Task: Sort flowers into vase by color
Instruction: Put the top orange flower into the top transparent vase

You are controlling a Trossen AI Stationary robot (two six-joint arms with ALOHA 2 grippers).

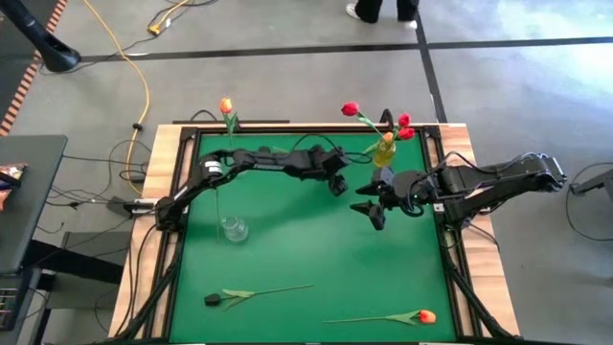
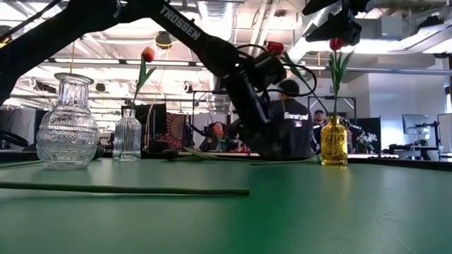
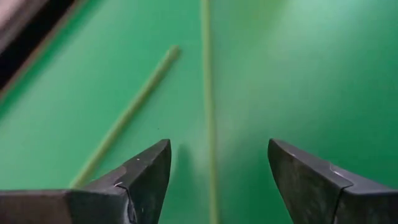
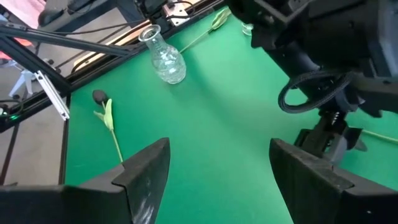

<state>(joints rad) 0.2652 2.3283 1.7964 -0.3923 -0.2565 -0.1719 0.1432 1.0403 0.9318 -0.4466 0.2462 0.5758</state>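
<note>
Nearest the front edge of the table (image 1: pixel 316 240), two flowers lie flat and unsorted: an orange tulip (image 1: pixel 425 315) to the right and a dark tulip (image 1: pixel 213 300) to the left, stems pointing inward, well apart from any vase. They look like some of the ones left to pick. Behind the dark one stands an empty clear vase (image 1: pixel 233 228), likely meant for that colour.

Mid-table, both arms hover close together. The left gripper (image 1: pixel 338 186) hangs with jaws wide apart and nothing between them, stems (image 3: pixel 208 93) on the green below it. The right gripper (image 1: pixel 372 210), just beside it, is also spread and holds nothing; it looks across the mat toward the clear vase and dark tulip. With the arms so near one another, either reaching forward may crowd the other.

At the far edge, a yellow vase (image 1: pixel 384 149) holds red tulips (image 1: pixel 351 109), and an orange tulip (image 1: pixel 226 105) stands in a second vase (image 2: pixel 128 134) at the far left. Cables trail beyond.
</note>
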